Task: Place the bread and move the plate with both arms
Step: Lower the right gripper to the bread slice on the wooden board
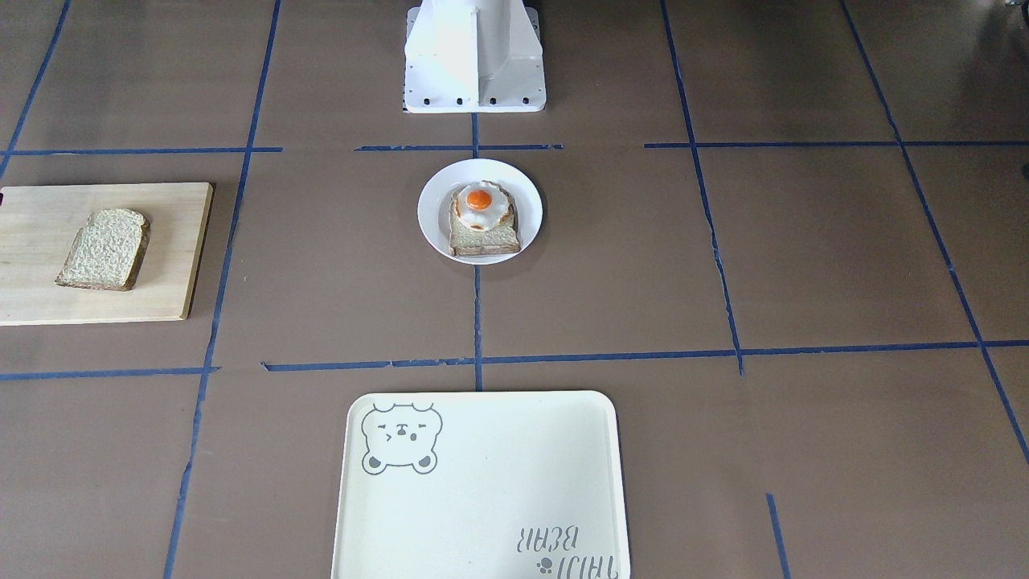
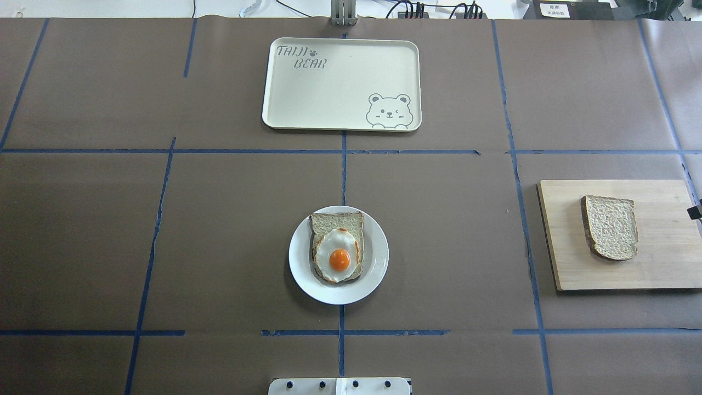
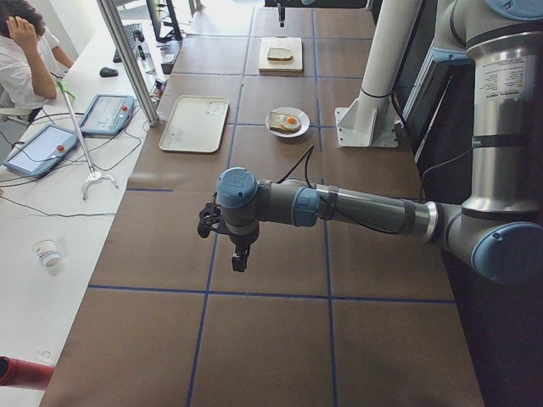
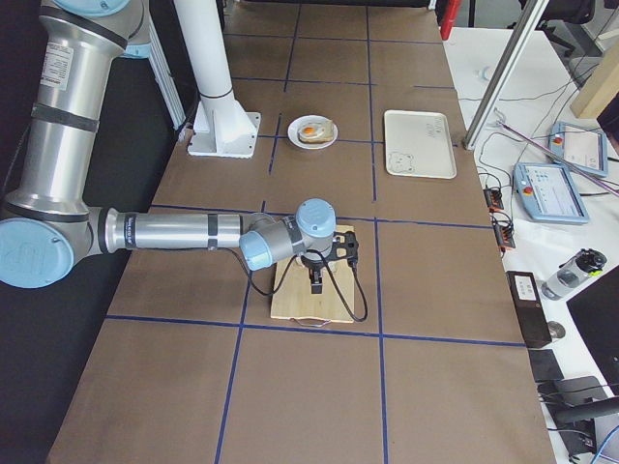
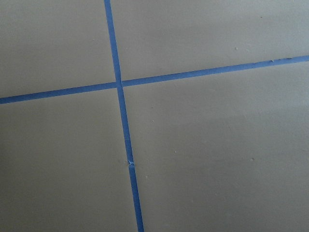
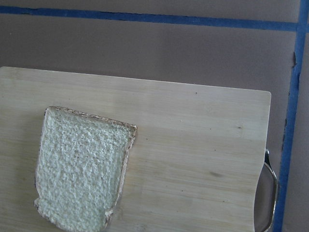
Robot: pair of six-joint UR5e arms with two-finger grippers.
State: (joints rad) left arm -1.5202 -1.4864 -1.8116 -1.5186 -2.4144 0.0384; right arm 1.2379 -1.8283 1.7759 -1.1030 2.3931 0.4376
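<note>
Bread point(image 2: 610, 227) flat on the wooden board point(image 2: 658, 263), egg toast point(image 2: 337, 247) on the plate point(image 2: 378, 260) at mid-tabletop point(image 2: 219, 247); right gripper point(image 4: 316, 280) above the board, left gripper point(image 3: 240, 259) well apart; the opening of the jaws of the 2 grippers cannot be told.

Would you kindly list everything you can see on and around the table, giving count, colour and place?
bread: one, speckled tan, flat on the wooden board
wooden board: one, pale, table's right side
plate: one, white, table centre
toast: one, tan, on the plate
fried egg: one, white with orange yolk, on the toast
tray: one, cream with bear drawing, far centre
tape lines: several, blue, gridding the brown table
person: one, white shirt, at the side bench
robot base: one, white, near centre
left arm: one, silver-grey; left gripper black, over bare table
right arm: one, silver-grey; right gripper black, over the wooden board
</note>
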